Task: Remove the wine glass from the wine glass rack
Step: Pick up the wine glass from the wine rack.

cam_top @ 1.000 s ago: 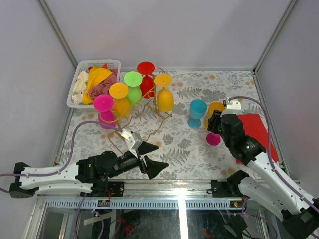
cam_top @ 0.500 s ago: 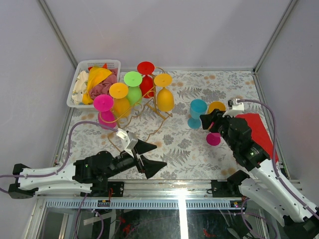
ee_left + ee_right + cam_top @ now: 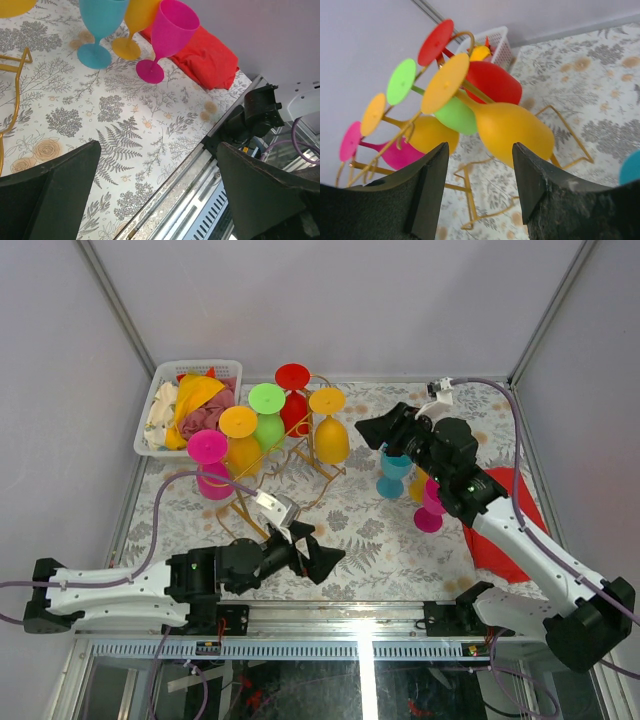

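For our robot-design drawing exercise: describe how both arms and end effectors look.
Both arms have white shells with black joints and a lilac cable looping alongside. The left end effector and right end effector each carry two black wedge-shaped fingers.

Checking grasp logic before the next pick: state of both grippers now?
Left gripper: open, holding nothing.
Right gripper: open, holding nothing.

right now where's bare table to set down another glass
Bare floral table between the gold wire rack and the blue plastic goblet. Crowded by the pink plastic goblet and red cloth, and at the rack.
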Controlling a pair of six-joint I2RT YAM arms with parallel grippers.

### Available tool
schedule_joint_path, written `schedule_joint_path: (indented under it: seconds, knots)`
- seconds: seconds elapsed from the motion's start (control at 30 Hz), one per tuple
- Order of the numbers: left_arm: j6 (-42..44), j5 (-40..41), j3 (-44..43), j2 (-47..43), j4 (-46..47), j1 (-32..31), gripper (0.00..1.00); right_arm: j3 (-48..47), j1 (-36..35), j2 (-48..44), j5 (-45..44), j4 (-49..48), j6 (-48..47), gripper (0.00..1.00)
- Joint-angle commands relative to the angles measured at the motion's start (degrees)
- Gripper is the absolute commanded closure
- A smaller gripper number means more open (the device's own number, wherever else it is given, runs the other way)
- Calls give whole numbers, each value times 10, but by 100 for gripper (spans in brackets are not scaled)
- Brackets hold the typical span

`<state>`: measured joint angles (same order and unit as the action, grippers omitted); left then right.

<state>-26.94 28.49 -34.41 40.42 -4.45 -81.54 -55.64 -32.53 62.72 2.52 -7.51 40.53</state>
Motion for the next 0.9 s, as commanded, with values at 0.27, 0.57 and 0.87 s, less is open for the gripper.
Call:
schedule_joint_path:
  seconds: [0.27,0.57,0.87]
  knots:
    - [-16,37,4,-16,17,3,0,-70,-2,59,30,-128,109,40]
    - [-40,53,22,-67,-13,3,0,-113,-2,114,3,-119,135,43]
    - [-41,55,25,-70,-19,3,0,-150,-2,160,38,-102,153,59]
